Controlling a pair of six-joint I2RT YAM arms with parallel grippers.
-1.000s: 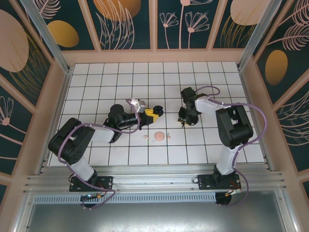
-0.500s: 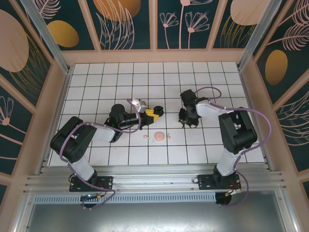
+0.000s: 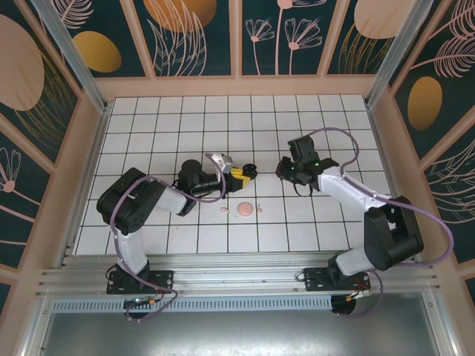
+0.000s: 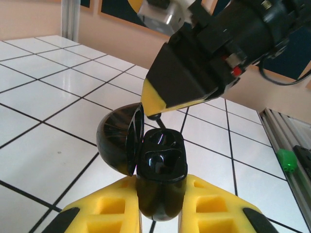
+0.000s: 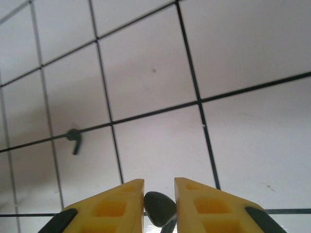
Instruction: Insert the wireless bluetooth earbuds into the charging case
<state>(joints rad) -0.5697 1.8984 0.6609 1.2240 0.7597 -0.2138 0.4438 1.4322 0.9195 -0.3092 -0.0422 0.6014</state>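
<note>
Black case [image 4: 160, 155], lid open, stays clamped in my left gripper [image 4: 162, 191], nudged right of where it was. My right gripper [image 5: 159, 185] has left the table [image 5: 155, 73] and swung in close to it, pinched nearly shut on a black earbud [image 5: 159, 208], so insertion looks next. A second earbud [image 5: 74, 139] lies loose there.

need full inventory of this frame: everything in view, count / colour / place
black charging case: 1, black, lid open, clamped in the left gripper
held earbud: 1, black, pinched in the right gripper
loose earbud: 1, black, lying on a grid line
pink case: 1, pink, round, on the table, centre front
pink earbuds: 2, pale pink, one on each side of the pink case
table: 1, white tiles, black grid
left gripper: 1, yellow fingers, shut
right gripper: 1, yellow fingers, shut
</note>
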